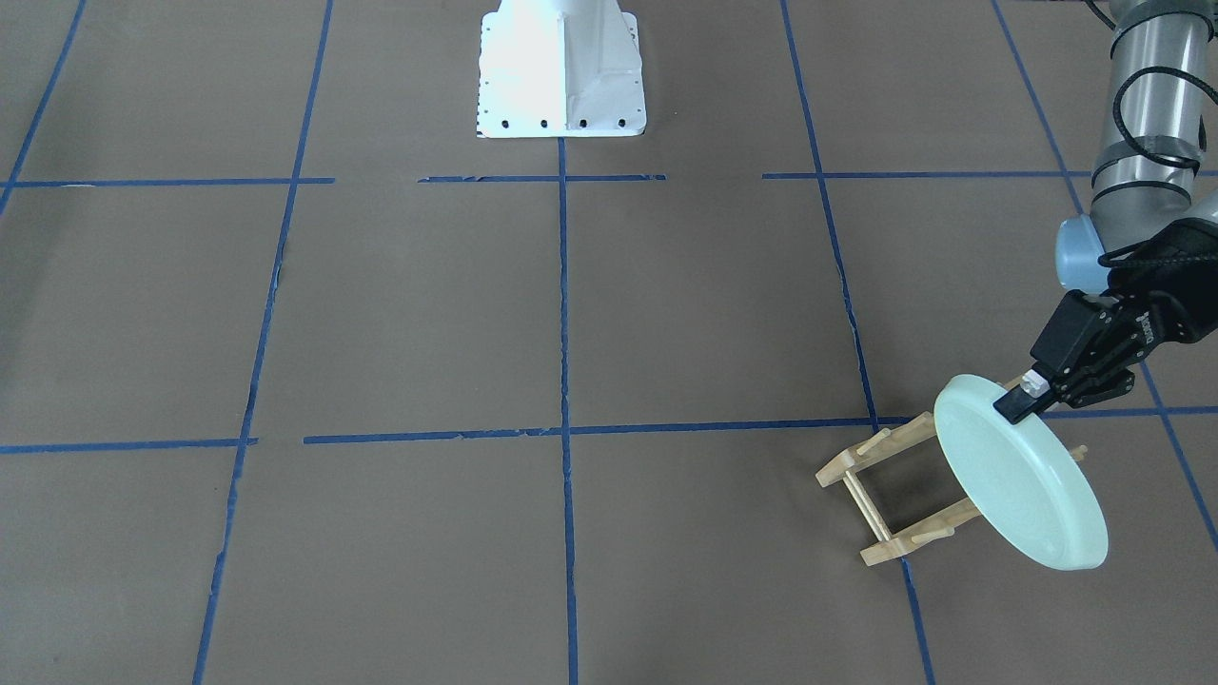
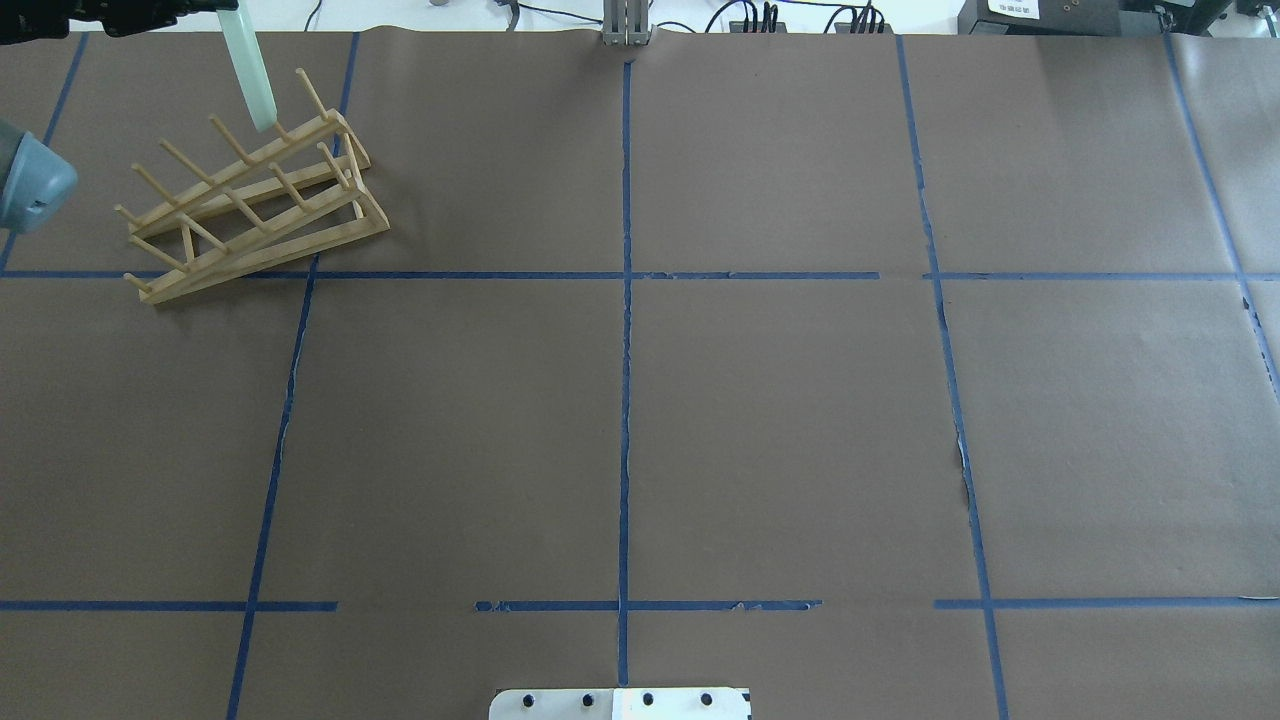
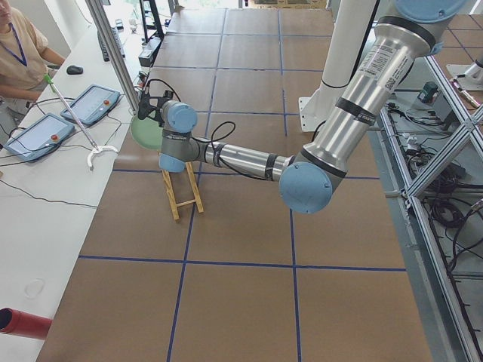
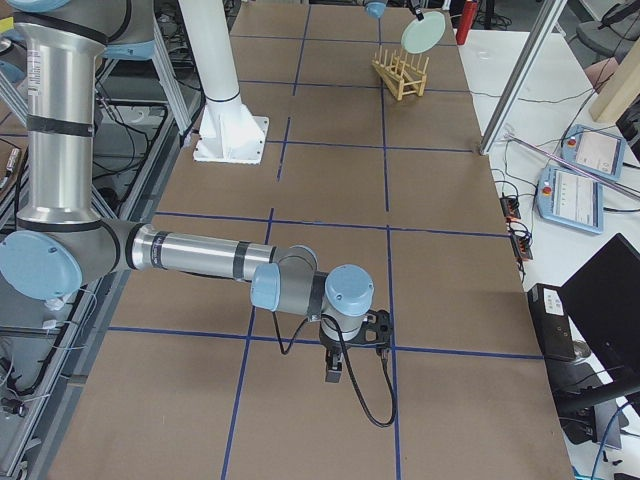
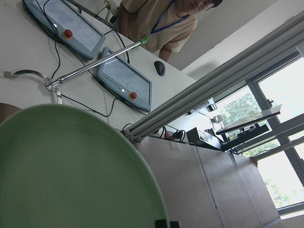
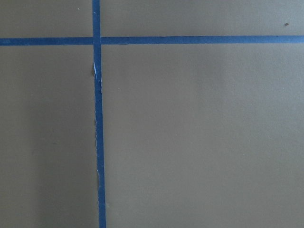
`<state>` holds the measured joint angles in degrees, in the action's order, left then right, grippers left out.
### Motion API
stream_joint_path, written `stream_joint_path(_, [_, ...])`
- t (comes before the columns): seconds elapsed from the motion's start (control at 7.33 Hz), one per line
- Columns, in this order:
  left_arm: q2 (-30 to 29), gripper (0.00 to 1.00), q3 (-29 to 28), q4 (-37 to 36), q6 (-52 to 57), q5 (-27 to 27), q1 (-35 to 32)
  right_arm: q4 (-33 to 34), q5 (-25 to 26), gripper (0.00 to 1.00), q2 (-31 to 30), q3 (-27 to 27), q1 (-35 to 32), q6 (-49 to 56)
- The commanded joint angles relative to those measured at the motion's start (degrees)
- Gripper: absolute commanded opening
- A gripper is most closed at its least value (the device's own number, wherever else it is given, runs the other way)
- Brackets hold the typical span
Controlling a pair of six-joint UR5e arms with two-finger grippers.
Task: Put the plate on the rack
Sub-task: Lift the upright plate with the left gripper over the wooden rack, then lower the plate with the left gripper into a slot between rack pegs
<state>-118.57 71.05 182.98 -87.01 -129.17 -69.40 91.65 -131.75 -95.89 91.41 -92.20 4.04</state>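
Note:
My left gripper (image 1: pixel 1020 400) is shut on the upper rim of the pale mint-green plate (image 1: pixel 1023 480). The plate is held on edge and tilted over the end of the light-wood rack (image 1: pixel 890 499). In the overhead view the plate (image 2: pixel 248 70) shows edge-on, its lower edge among the pegs at the far end of the rack (image 2: pixel 255 205); I cannot tell whether it touches. The plate fills the lower left of the left wrist view (image 5: pixel 71 171). My right gripper (image 4: pixel 335 368) hangs low over the table far from the rack; I cannot tell whether it is open or shut.
The white robot base (image 1: pixel 561 71) stands at the table's middle edge. Blue tape lines (image 6: pixel 97 142) grid the brown table. Beside the rack's end of the table are a metal post (image 3: pixel 113 60), two control tablets (image 5: pixel 124 78) and an operator (image 5: pixel 161 23).

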Motion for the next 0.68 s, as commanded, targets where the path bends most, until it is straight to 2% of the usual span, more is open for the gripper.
stream_joint_path(0.0, [-0.35,0.00,-0.12,0.09,-0.09,0.32,0.58,-0.06,0.00,1.00,0.00,0.00,0.00,0.00])
stream_joint_path(0.55, [-0.35,0.00,-0.64,0.09,-0.01,1.81,2.69,0.02,0.00,1.00,0.00,0.00,0.00,0.00])
